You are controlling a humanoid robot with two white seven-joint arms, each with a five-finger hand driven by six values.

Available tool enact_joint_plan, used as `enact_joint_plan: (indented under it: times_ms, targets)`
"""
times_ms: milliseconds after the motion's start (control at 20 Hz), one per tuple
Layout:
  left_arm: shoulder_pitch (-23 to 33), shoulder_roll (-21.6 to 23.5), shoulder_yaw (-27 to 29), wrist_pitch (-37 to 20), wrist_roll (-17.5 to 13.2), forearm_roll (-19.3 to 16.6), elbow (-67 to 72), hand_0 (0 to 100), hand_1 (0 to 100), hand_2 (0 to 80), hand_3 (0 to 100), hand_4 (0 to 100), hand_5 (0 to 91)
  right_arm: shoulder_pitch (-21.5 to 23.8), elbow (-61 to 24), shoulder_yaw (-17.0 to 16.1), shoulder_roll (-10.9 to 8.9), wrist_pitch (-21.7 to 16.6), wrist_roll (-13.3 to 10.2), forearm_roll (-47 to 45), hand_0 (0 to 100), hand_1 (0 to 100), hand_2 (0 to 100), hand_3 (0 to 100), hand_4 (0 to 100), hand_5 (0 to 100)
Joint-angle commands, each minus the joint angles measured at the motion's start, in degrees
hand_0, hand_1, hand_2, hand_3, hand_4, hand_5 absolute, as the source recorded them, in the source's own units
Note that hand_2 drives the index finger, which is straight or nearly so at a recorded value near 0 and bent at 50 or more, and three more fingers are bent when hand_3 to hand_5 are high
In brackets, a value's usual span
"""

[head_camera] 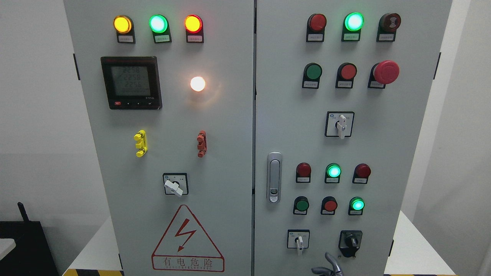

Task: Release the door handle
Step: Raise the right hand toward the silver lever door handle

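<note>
A grey electrical cabinet fills the head view, with a left door (pixel 168 153) and a right door (pixel 383 153), both closed. The silver door handle (pixel 274 177) sits flush and upright on the right door's left edge, with nothing touching it. Only the grey fingertips (pixel 330 261) of my right hand (pixel 326 267) show, at the bottom edge below the handle and to its right. They are spread, hold nothing and are well apart from the handle. My left hand is out of view.
The right door carries indicator lamps, push buttons, a red emergency stop (pixel 386 72) and rotary switches (pixel 340 125). The left door has a meter (pixel 131 82), lit lamps, yellow and red clips and a warning triangle (pixel 187 239). The cabinet stands on a white table (pixel 410 249).
</note>
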Motion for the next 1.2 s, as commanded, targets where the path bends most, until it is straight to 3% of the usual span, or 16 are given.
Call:
enact_joint_plan:
  times_ms: [0,150,301,401,501,701,802,1152]
  targets:
    - [-0.09,0.00,-0.70,0.04,-0.05,0.00,0.00,12,39,0.0,0,0,0.0,-4.18,0.49,0.50,2.72,4.49,-0.41,22.98,39,42,0,100,100,100]
    - [-0.09,0.00,-0.70,-0.04,-0.05,0.00,0.00,12,39,0.0,0,0,0.0,-8.83,3.30,2.52,2.81,7.31,0.46,27.75,38,42,0,100,100,100]
    - [-0.09,0.00,-0.70,-0.04,-0.05,0.00,0.00,12,39,0.0,0,0,0.0,-10.78,4.80,4.28,3.07,8.36,4.24,31.00,38,42,0,100,100,100]
    - [-0.09,0.00,-0.70,-0.04,-0.05,0.00,0.00,12,39,0.0,0,0,0.0,-12.88,6.81,5.24,3.24,10.03,5.30,31.45,39,41,0,100,100,100]
    - [-0.09,0.00,-0.70,-0.04,-0.05,0.00,0.00,12,39,0.0,0,0,0.0,-14.21,8.05,5.34,4.12,11.26,6.09,31.54,39,40,0,100,100,100]
    - [-0.09,0.00,-0.70,0.04,-0.05,0.00,0.00,12,39,0.0,0,0,0.0,-17.10,10.07,5.34,4.21,13.37,10.13,32.77,40,37,0,100,100,100]
    - [-0.09,0.00,-0.70,0.04,-0.05,0.00,0.00,12,39,0.0,0,0,0.0,-18.08,10.87,5.16,4.21,15.83,10.49,32.60,39,37,0,100,100,100]
    - [-0.09,0.00,-0.70,-0.04,-0.05,0.00,0.00,12,39,0.0,0,0,0.0,-19.31,11.83,4.55,4.13,16.37,11.62,32.68,39,36,0,100,100,100]
